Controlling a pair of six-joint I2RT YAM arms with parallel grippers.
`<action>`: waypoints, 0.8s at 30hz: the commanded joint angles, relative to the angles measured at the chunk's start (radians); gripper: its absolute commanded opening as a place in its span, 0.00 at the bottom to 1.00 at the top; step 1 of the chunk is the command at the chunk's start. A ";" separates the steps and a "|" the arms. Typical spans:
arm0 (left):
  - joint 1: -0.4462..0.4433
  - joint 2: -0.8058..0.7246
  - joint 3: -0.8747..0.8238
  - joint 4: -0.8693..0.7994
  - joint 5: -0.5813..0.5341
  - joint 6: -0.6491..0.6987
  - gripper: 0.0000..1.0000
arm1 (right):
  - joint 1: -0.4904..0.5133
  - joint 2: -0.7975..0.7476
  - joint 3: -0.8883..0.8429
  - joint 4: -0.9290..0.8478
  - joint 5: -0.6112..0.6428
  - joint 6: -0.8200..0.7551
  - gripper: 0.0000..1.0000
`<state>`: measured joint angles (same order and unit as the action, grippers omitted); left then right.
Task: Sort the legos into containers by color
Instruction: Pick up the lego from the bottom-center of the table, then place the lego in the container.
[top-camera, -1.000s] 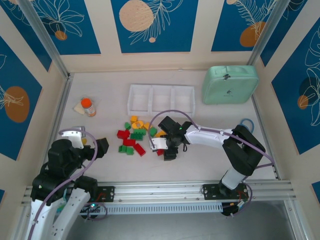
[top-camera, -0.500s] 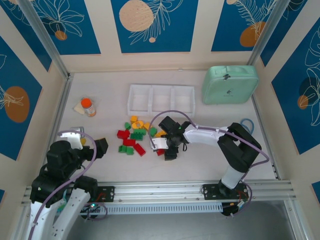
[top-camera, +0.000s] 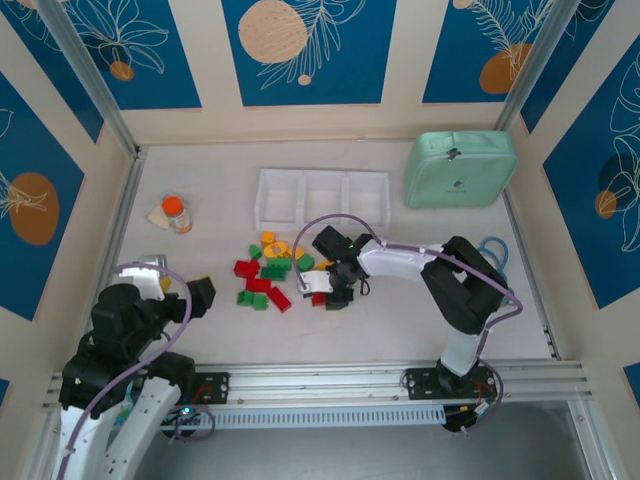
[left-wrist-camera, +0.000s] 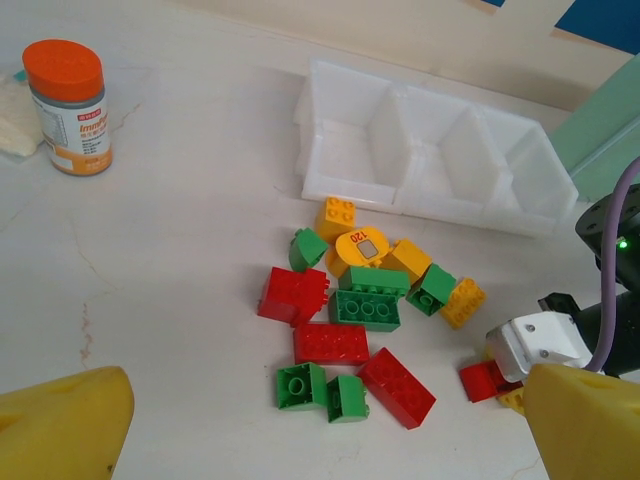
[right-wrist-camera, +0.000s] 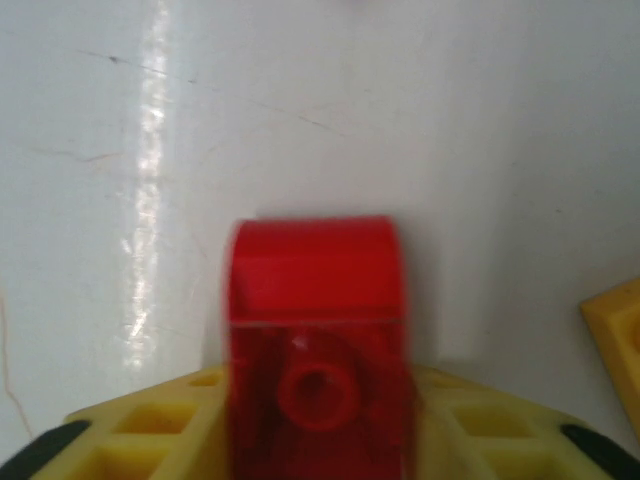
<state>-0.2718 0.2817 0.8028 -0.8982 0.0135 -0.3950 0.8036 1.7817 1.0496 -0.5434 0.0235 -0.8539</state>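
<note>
The right gripper (top-camera: 324, 295) is clamped on a red lego (right-wrist-camera: 315, 290) at the pile's four o'clock edge — the left gripper (left-wrist-camera: 325, 430) gapes wide, empty.

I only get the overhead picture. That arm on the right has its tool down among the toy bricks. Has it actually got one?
Observer: Yes. Its wrist camera shows a red brick clamped between the right tool's yellow pads.
Operator: And the other arm's tool?
Observer: The left tool is wide open and holds nothing.
Operator: Anything I'd miss from up here?
Observer: A round yellow piece has 120 printed on it.
</note>
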 joint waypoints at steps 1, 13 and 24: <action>-0.007 -0.020 -0.010 0.020 -0.018 -0.002 0.99 | 0.015 -0.014 -0.008 -0.038 -0.022 0.023 0.27; -0.008 -0.044 -0.016 0.029 -0.016 -0.001 0.99 | -0.138 -0.302 0.078 0.009 -0.253 0.263 0.14; -0.007 -0.044 -0.017 0.033 -0.007 0.005 0.99 | -0.327 -0.152 0.297 0.065 0.084 0.739 0.00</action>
<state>-0.2718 0.2485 0.7921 -0.8974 0.0067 -0.3950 0.5159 1.5719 1.2778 -0.4435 0.0044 -0.3153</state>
